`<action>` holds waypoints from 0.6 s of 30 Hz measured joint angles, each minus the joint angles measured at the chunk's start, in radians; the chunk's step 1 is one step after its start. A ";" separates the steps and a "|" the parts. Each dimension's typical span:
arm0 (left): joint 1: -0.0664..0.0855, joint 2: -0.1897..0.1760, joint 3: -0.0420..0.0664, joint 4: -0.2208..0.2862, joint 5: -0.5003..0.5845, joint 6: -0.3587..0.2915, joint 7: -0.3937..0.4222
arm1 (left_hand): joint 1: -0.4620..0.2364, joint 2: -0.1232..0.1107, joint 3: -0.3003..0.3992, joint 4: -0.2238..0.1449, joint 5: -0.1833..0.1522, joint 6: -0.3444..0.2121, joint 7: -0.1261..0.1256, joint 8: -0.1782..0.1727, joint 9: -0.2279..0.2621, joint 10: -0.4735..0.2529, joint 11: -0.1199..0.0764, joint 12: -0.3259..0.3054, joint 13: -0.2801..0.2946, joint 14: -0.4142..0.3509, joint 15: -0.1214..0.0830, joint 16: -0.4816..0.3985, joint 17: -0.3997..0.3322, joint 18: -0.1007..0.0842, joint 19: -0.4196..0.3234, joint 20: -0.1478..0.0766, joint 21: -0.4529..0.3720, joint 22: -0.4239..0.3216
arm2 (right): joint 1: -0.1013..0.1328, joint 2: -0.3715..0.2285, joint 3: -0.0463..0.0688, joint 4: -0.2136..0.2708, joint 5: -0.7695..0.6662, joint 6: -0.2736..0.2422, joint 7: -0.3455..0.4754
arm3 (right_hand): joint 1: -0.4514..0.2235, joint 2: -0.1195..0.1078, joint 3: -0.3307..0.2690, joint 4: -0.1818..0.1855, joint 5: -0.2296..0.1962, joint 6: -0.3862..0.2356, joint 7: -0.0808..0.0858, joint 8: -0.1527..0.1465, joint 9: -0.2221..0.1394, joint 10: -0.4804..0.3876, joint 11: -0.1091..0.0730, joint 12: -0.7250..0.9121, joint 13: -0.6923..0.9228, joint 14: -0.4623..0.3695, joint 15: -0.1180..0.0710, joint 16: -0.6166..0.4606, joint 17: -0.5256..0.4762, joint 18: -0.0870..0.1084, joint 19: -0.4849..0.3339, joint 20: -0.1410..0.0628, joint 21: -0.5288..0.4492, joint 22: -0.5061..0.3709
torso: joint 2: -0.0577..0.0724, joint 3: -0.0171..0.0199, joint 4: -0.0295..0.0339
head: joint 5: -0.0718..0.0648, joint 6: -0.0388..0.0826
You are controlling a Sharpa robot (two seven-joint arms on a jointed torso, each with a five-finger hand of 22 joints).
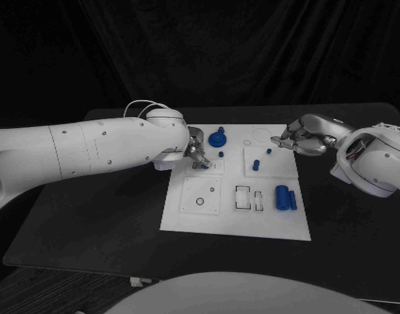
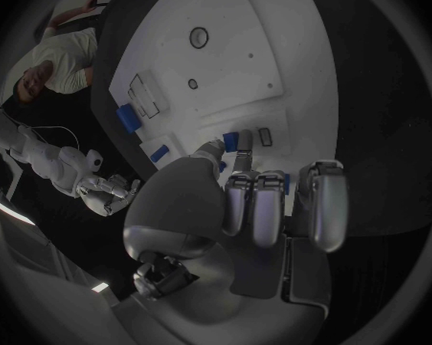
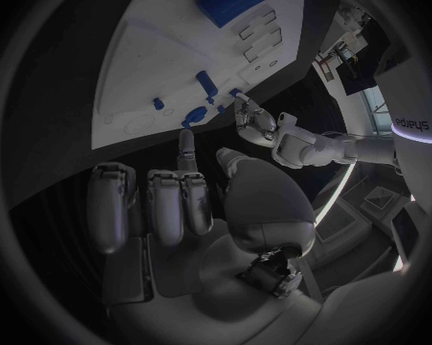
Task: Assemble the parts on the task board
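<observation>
Silver left robot hand (image 1: pixel 196 152) pinches blue part (image 2: pixel 231 140).

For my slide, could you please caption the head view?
Both hands, left and right, hover over the white task board with blue parts.

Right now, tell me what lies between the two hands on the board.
In the head view, between the left hand and the right hand lie a round blue part, two small blue pegs and bare task board.
</observation>
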 measured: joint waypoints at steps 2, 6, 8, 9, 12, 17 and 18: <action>0.000 0.002 0.000 -0.001 0.000 0.000 0.001 | 0.010 0.000 0.006 -0.006 0.005 0.000 0.000 0.000 0.000 0.000 0.000 0.000 0.000 0.000 0.000 0.000 0.000 0.000 0.000 0.000 0.000 0.000 | 0.000 0.000 0.000 0.000 0.000 0.000 0.000 | 0.000 0.000 0.000 0.000 0.000 0.000 0.000 0.000 0.000 0.000 0.000 0.000 0.000 0.000 0.000 0.000 0.000 0.000 0.000 0.000 0.000 0.000 | 0.000 0.0000 0.0000 | 0.000 0.000; 0.000 0.005 0.000 -0.002 0.000 -0.001 0.003 | 0.020 -0.002 0.025 -0.016 0.005 0.004 -0.004 0.000 0.000 0.000 0.000 0.000 0.000 0.000 0.000 0.000 0.000 0.000 0.000 0.000 0.000 0.000 | 0.000 0.000 0.000 0.000 0.000 0.001 0.000 | 0.000 0.000 0.000 0.000 0.000 0.000 0.000 0.000 0.000 0.000 0.000 0.000 0.000 0.000 0.000 0.000 0.000 0.000 0.000 0.000 0.000 0.000 | 0.000 0.0000 0.0001 | 0.001 0.000; -0.001 0.005 0.000 -0.003 0.000 -0.002 0.004 | 0.027 -0.005 0.035 -0.024 0.006 0.008 -0.006 0.000 0.001 0.000 0.000 0.000 0.000 0.000 0.000 0.000 0.000 0.000 0.000 0.000 0.000 0.000 | 0.000 0.000 0.000 0.000 0.000 0.001 0.000 | 0.000 0.000 0.000 0.000 0.000 0.000 0.000 0.000 0.000 0.000 0.000 0.000 0.000 0.000 0.000 0.000 0.000 0.000 0.000 0.000 0.000 0.000 | 0.000 0.0001 0.0001 | 0.001 0.000; -0.001 0.006 0.000 -0.003 0.000 -0.002 0.005 | 0.036 -0.006 0.042 -0.030 0.011 0.018 -0.008 0.001 0.003 0.000 0.000 0.000 0.000 0.000 0.000 0.000 0.000 0.000 0.000 0.000 0.000 0.000 | 0.000 0.000 0.000 0.000 0.000 0.001 0.000 | 0.000 0.000 0.000 0.000 0.000 0.000 0.000 0.000 0.000 0.000 0.000 0.000 0.000 0.000 0.000 0.000 0.000 0.000 0.000 0.000 0.000 0.000 | 0.000 0.0001 0.0001 | 0.001 0.000; -0.001 0.006 0.001 -0.003 0.001 -0.004 0.008 | 0.045 -0.014 0.067 -0.048 0.019 0.032 -0.018 0.020 0.018 0.000 -0.007 0.000 0.000 0.002 -0.006 0.000 0.000 0.000 0.000 0.000 0.000 0.000 | 0.000 0.000 0.000 0.001 0.000 0.001 0.000 | 0.000 0.000 0.000 0.000 0.000 0.000 0.000 0.003 0.000 0.000 0.000 0.000 0.000 0.000 0.000 0.000 0.000 0.000 0.000 0.000 0.000 0.000 | 0.000 0.0001 0.0001 | 0.002 0.000; -0.001 0.006 0.001 -0.004 0.001 -0.010 0.018 | 0.062 -0.027 0.107 -0.083 0.025 0.039 -0.021 0.040 0.043 0.000 -0.014 0.000 0.000 -0.002 -0.013 0.000 0.000 0.000 0.000 -0.008 0.000 0.000 | 0.000 0.000 0.000 0.001 0.000 0.001 0.000 | 0.000 0.000 0.000 0.000 0.000 0.000 0.000 0.004 0.000 0.000 0.000 0.000 0.000 0.000 0.000 -0.001 0.000 0.000 0.000 0.000 -0.002 0.000 | 0.000 0.0001 0.0001 | 0.002 0.000; -0.001 0.006 0.001 -0.004 0.001 -0.011 0.020 | 0.067 -0.028 0.117 -0.092 0.025 0.039 -0.021 0.046 0.048 0.001 -0.014 0.000 0.000 -0.002 -0.013 0.000 0.000 0.000 0.000 -0.008 0.000 0.000 | 0.000 0.000 0.000 0.001 0.000 0.002 0.000 | 0.000 0.000 0.000 0.000 0.000 0.000 0.000 0.004 0.000 0.000 0.000 0.000 0.000 0.000 0.000 -0.004 0.000 0.000 0.000 0.000 -0.006 0.000 | 0.000 0.0001 0.0001 | 0.001 0.000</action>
